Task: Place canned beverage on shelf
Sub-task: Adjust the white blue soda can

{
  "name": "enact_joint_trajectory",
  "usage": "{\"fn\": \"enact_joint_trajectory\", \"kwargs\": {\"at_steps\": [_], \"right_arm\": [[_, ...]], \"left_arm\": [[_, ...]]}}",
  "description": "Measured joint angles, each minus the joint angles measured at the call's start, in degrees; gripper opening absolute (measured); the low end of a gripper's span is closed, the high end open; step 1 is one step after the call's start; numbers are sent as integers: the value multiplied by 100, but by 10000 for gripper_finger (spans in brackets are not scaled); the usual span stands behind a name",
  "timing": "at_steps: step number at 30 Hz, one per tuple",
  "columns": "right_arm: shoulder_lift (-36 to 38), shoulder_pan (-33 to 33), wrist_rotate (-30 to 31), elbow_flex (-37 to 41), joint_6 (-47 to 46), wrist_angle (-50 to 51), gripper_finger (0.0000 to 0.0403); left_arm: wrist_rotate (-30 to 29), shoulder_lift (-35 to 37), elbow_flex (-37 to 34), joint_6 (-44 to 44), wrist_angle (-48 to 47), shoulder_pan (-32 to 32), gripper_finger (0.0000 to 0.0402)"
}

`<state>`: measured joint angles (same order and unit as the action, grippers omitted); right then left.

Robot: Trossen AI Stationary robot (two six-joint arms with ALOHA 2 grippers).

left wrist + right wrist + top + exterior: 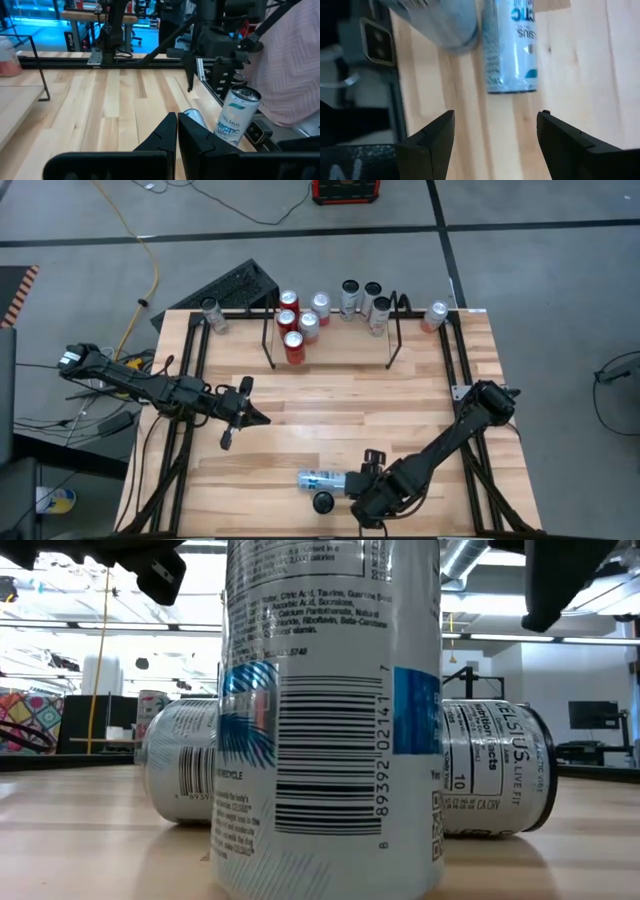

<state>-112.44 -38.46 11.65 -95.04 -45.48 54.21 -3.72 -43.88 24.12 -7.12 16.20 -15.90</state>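
The right gripper (362, 492) hovered low over the near edge of the table (330, 420), its fingers (432, 137) spread wide and holding nothing. Just ahead of its fingertips a white-and-blue can (512, 47) lay on its side on the wood, apart from both fingers. An upright can (323, 502) stood just beside that one, nearer the table's edge; in the low view it (330, 710) filled the foreground with the lying can (480, 770) behind it. Further off, over the left-middle of the table, the left gripper (248, 417) hung with its fingers (167, 137) pressed together, empty. Well beyond both grippers, at the far edge, stood the shelf (335, 330), with red cans (293, 345) and silver cans (362, 300) grouped within it.
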Motion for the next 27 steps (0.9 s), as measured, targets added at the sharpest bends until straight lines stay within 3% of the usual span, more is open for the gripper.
{"fn": "enact_joint_trajectory", "kwargs": {"at_steps": [6,10,12,19,27], "right_arm": [[-1,0,-258,0,362,203,260],[-2,50,3,0,821,124,260],[-2,121,-11,0,576,106,260],[44,321,-719,0,378,409,261],[44,400,-1332,-2,1125,640,261]], "left_arm": [[0,0,0,84,-24,0,0],[-192,0,0,207,-22,2,0],[-330,0,0,235,-22,2,0],[-300,2,0,239,-24,1,0],[-299,4,0,304,-70,2,0]]}}
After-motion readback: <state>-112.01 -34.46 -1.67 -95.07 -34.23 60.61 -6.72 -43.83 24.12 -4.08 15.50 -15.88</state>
